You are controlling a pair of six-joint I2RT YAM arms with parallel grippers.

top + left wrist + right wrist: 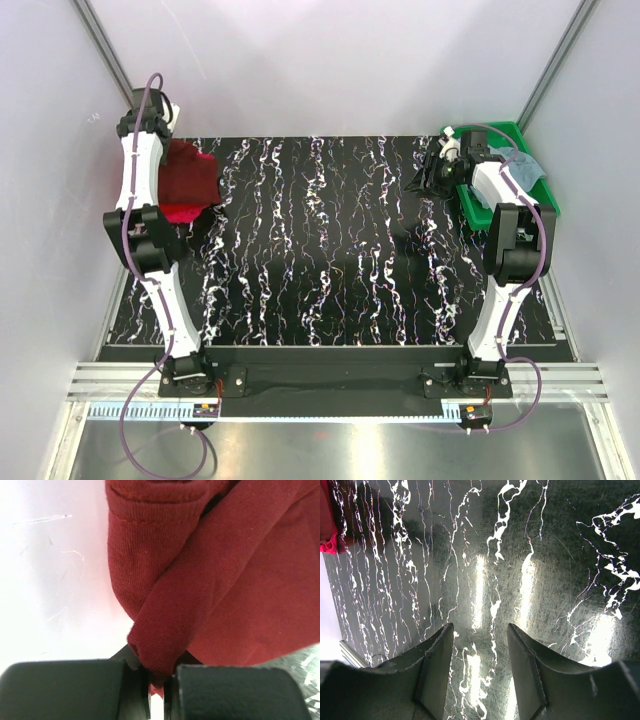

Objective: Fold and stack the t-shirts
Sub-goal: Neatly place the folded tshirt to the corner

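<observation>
The dark maroon t-shirt lies bunched at the table's far left, on top of a bright red t-shirt whose edge shows below it. My left gripper is shut on a fold of the maroon t-shirt, close to the left wall. My right gripper is open and empty above bare table at the far right, beside the green tray. A dusty grey-blue t-shirt lies in that tray. The pink t-shirt is not in view.
The black marbled table spans the middle. White walls stand close on the left and right. The green tray sits at the far right corner. In the right wrist view a bit of the red cloth shows at the far left edge.
</observation>
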